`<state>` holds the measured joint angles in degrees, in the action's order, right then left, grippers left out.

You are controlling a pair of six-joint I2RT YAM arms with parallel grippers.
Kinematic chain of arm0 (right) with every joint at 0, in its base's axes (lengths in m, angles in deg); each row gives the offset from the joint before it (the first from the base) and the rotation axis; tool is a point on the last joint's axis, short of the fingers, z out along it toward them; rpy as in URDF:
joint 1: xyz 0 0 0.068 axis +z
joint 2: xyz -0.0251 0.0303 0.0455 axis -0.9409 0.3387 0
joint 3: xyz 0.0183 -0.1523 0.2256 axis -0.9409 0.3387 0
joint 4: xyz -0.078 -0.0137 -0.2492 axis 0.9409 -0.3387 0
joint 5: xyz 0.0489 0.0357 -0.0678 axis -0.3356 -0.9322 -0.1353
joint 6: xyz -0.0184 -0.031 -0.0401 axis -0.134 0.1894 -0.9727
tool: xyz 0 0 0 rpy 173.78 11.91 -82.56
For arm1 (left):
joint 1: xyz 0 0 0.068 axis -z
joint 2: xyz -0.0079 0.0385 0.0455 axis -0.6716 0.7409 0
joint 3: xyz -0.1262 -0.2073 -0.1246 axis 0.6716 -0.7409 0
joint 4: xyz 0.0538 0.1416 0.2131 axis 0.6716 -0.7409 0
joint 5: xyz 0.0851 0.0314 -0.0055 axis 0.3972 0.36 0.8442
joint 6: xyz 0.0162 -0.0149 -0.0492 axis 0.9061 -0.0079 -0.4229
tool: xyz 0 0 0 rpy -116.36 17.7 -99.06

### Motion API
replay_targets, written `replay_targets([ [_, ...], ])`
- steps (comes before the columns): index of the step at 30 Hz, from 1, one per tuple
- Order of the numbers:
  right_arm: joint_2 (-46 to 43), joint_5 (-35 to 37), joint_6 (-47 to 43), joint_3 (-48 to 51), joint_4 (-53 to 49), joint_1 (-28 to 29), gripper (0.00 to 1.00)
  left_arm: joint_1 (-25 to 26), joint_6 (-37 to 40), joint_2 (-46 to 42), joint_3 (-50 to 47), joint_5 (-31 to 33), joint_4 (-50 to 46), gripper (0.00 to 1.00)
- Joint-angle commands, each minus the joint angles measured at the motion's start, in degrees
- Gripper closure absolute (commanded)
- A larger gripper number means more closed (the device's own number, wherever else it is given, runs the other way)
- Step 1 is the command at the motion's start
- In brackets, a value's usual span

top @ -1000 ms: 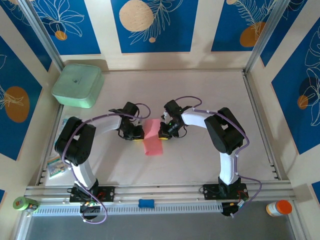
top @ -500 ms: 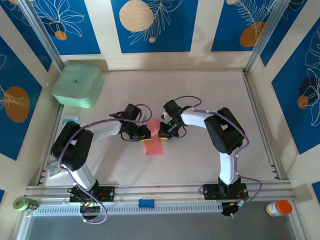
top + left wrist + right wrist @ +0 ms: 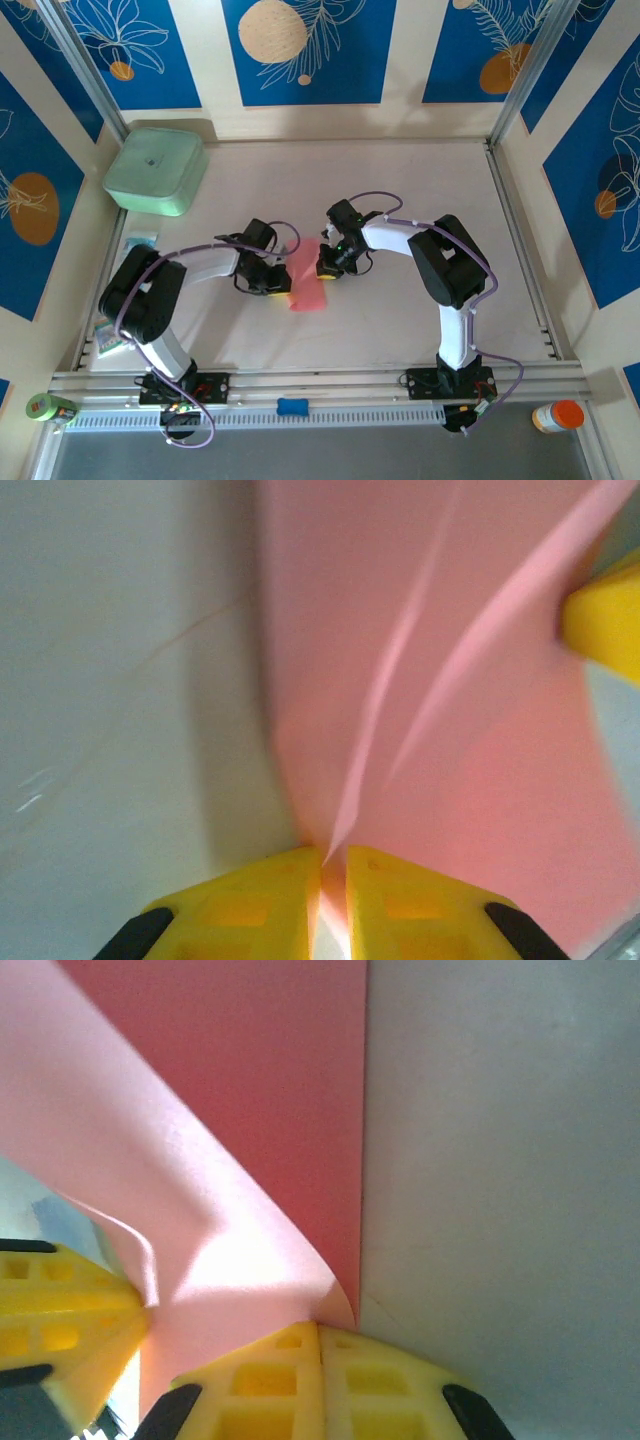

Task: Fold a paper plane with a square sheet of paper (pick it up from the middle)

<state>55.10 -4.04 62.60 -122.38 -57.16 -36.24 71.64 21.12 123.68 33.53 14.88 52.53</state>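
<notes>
No readable text, number or brand anywhere I look. Print on small packets (image 3: 112, 332) at table (image 3: 400, 180) left edge too small to read.

2 arms (image 3: 450, 265). 2 grippers: left gripper (image 3: 279, 286), right gripper (image 3: 327, 270). 1 pink sheet (image 3: 310, 292). 1 green box (image 3: 155, 170). Packets (image 3: 112, 330) by left edge: 2, poss. more. 1 green roll (image 3: 50, 407), 1 orange-cap bottle (image 3: 556, 415), 1 blue bit (image 3: 292, 406).
</notes>
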Motion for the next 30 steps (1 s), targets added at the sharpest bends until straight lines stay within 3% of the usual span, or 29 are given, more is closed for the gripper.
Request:
replay_targets([
  [1, 8.2, 15.4, -0.6, 4.9, -6.7, -0.2, 1.0, -1.5, 2.6, -3.9, -0.6, 4.1, -8.8, 0.81],
  [5, 8.3, 15.4, -0.7, 4.8, -6.9, -0.2, 1.0, -0.5, -2.5, -5.4, 1.1, -2.3, -3.0, 0.8],
  [11, 8.4, 15.3, -0.5, 4.9, -6.8, -0.2, 1.0, 3.5, -9.5, -1.7, 1.8, -5.0, 6.3, 0.81],
  [15, 8.4, 15.2, -0.4, 4.7, -6.8, -0.2, 1.0, 4.7, -10.3, 2.0, 1.6, -5.1, 7.2, 0.82],
  [19, 8.4, 15.2, -0.5, 4.5, -7.2, -0.3, 1.0, 4.8, -7.9, 2.6, -0.4, -4.9, 4.0, 0.83],
  [23, 8.3, 14.9, -0.7, 4.7, -7.1, -0.5, 1.0, 4.5, -3.1, 0.6, -3.6, -0.5, -4.1, 0.84],
  [30, 8.4, 15.0, -0.9, 5.2, -6.7, -0.8, 1.0, 3.0, -2.6, -7.8, -6.5, 1.5, -8.8, 0.85],
])
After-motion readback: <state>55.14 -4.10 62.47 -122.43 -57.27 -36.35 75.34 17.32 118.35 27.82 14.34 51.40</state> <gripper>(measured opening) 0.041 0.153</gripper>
